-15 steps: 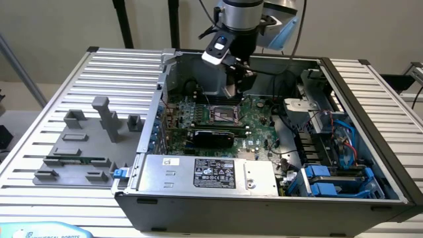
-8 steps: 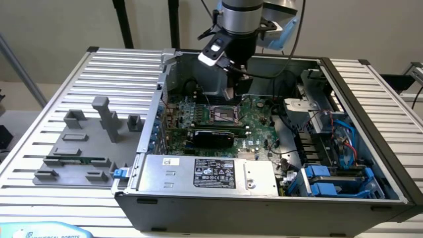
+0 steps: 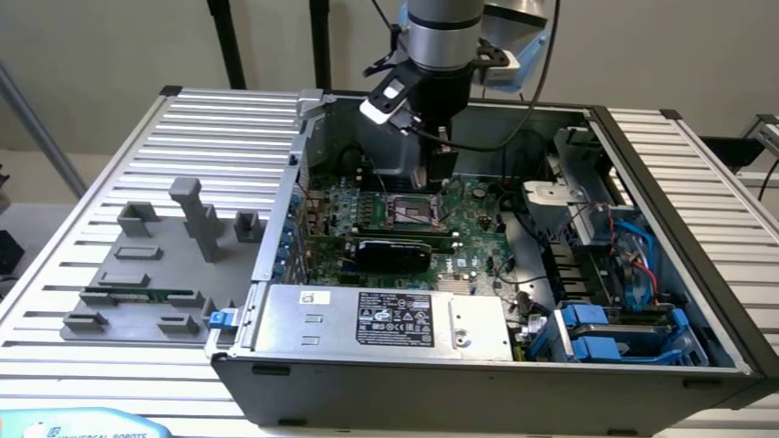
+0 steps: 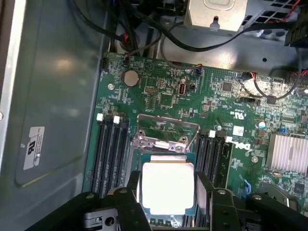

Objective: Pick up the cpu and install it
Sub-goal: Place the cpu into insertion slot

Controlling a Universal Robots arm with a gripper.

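Jaws clenched on the cpu (image 4: 168, 185), one black finger (image 4: 131, 195) on each of two opposite edges, silvery lid facing the wrist camera. You have it hanging inside the case (image 3: 681, 182), just above the board (image 4: 163, 91), over the socket (image 3: 408, 210). The load plate (image 4: 166, 131) stands flipped open just beyond the chip. Memory slots (image 4: 108, 149) flank it on both sides. I can't tell whether the underside touches the socket yet.

Handling, as I judge it:
- Light. Weight is no concern for you; grip force is.
- Stiff and flat: it won't flex, so any tilt goes straight into the socket contacts.
- Metal lid is smooth and looks slippery. The greenish rim is the better purchase, and that's where the fingers sit.
- Fragile on the underside and at the corners. Treat the socket's contacts as more delicate than the chip.
- Hold by the edges only, square and level, as now. The rim you have is thin, so a skewed squeeze could pop the chip out sideways.
- Little room around it: plate and slots sit near the fingers.
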